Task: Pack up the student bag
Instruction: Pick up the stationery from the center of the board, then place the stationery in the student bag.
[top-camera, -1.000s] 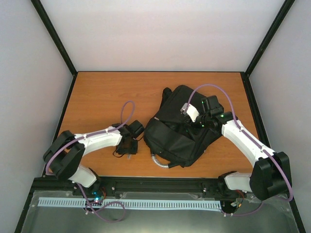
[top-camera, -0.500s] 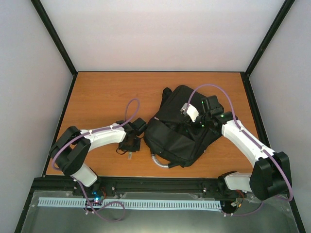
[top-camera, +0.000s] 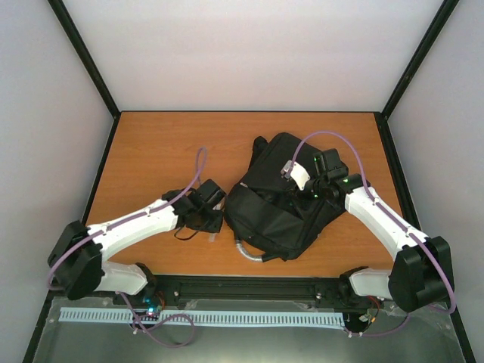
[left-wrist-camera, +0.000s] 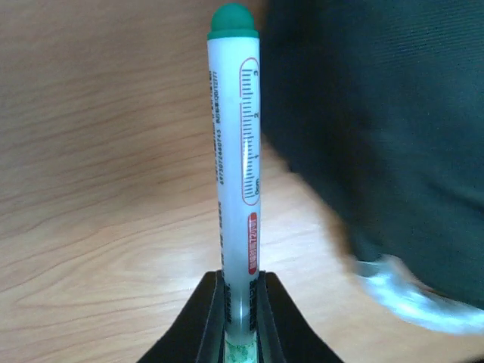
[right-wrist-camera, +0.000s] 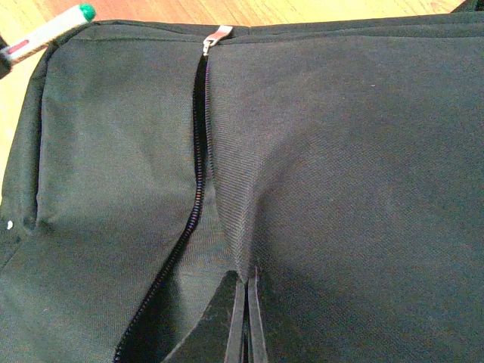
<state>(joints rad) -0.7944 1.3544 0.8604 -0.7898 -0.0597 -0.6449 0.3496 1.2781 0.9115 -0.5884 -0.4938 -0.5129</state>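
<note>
A wooden worktop (top-camera: 151, 151) fills the overhead view, with pale walls on three sides. The student bag (top-camera: 272, 212), black soft fabric and by far the largest item, lies flat on the right half of the worktop, its grey loop handle (top-camera: 248, 253) curling out at the near edge.

The white right arm (top-camera: 378, 219) reaches in from the near right corner over the bag's top. The white left arm (top-camera: 128, 227) stretches from the near left corner towards the bag's left side.

The right tool (right-wrist-camera: 246, 325) rests on the bag with its fingers nearly together, pinching a raised fold of black fabric just beside an open zip (right-wrist-camera: 193, 204). The zip runs away from the tool to a small silver zip pull (right-wrist-camera: 217, 36) near the bag's left edge.

The left tool (left-wrist-camera: 240, 302) is clamped on the lower end of a white marker (left-wrist-camera: 234, 189) with a green cap and a printed scale. The marker points forward above the bare wood, just beside the bag's left edge.
</note>
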